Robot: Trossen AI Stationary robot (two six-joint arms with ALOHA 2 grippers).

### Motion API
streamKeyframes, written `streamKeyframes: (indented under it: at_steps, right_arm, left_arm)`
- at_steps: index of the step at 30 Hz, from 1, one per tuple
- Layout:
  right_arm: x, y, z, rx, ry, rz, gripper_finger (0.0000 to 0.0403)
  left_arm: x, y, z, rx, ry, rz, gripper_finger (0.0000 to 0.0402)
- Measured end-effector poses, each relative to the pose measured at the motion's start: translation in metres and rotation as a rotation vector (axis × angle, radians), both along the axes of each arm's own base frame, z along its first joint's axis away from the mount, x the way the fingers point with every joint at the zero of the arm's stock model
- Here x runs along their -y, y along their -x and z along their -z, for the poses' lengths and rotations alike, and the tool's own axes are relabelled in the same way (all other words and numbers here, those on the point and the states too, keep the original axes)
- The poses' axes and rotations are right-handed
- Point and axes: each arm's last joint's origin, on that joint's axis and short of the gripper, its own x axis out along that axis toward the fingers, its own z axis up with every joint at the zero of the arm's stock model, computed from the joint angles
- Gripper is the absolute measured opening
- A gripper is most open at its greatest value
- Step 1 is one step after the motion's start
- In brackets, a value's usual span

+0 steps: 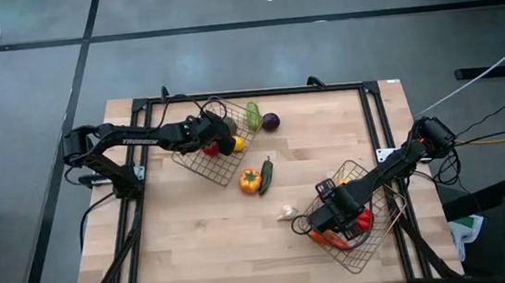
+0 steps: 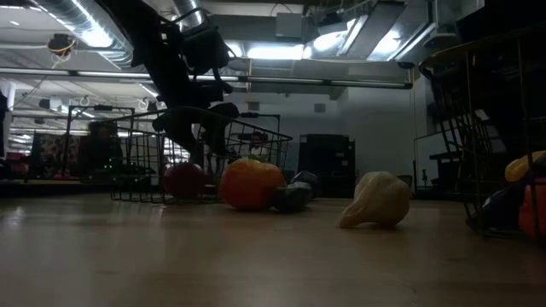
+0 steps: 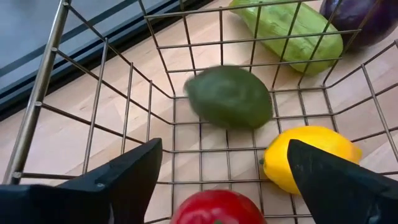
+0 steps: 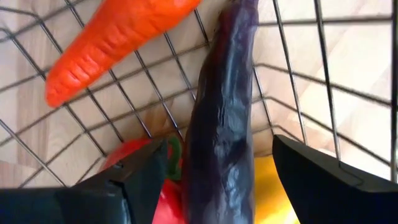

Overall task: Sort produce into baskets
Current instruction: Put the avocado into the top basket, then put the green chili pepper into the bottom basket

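Observation:
My left gripper (image 1: 221, 129) is open over the left wire basket (image 1: 201, 163). In the left wrist view its fingers (image 3: 127, 171) stand wide apart above a green avocado (image 3: 229, 96), a lemon (image 3: 308, 155) and a red tomato (image 3: 217, 208) on the basket's floor. My right gripper (image 1: 335, 210) is open inside the right wire basket (image 1: 371, 242). Its fingers (image 4: 146, 171) stand on either side of a dark aubergine (image 4: 221, 124) without touching it. A carrot (image 4: 112, 43), a red pepper (image 4: 134, 152) and a yellow piece (image 4: 270, 193) lie beside the aubergine.
Outside the baskets on the table lie a light green cucumber (image 1: 254, 115), a purple onion (image 1: 271, 121), an orange pepper (image 1: 251, 181), a dark green piece (image 1: 266, 174) and a garlic (image 1: 286, 212). There is bare table along the near left.

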Motion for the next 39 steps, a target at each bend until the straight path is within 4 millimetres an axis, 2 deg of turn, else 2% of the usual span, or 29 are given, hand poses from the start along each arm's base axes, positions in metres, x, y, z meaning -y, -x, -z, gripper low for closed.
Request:
streamKeyframes:
  at_steps: [5, 13, 17, 21, 25, 30, 34, 39]
  right_arm:
    - [0.003, 0.005, -0.011, 0.02, -0.01, 0.0, 0.0287]
    - [0.012, 0.02, -0.045, 0.146, -0.061, 0.001, 0.0287]
    - [0.019, 0.027, -0.062, 0.257, -0.026, 0.006, 0.0287]
    - [0.027, 0.027, -0.078, 0.451, 0.062, 0.038, 0.0287]
    - [0.045, 0.014, -0.09, 0.584, 0.036, 0.126, 0.0287]
    - [0.081, -0.008, -0.094, 0.651, 0.02, 0.107, 0.0287]
    - [0.109, -0.025, -0.095, 0.717, 0.032, 0.084, 0.0287]
    - [0.138, -0.045, -0.089, 0.773, 0.047, 0.156, 0.0287]
  left_arm:
    - [0.0, 0.0, 0.0, -0.015, -0.01, 0.019, 0.034]
    - [0.001, -0.008, -0.009, -0.045, -0.009, 0.169, 0.0342]
    - [0.0, -0.012, -0.016, -0.037, -0.015, 0.208, 0.0342]
    - [-0.002, -0.016, -0.024, -0.006, -0.021, 0.202, 0.0342]
    - [-0.003, -0.022, -0.035, 0.034, -0.021, 0.222, 0.0343]
    - [-0.002, -0.031, -0.051, 0.065, -0.038, 0.301, 0.0343]
    - [0.006, -0.036, -0.068, 0.09, -0.07, 0.391, 0.0343]
    - [0.02, -0.03, -0.093, 0.136, -0.126, 0.469, 0.0343]
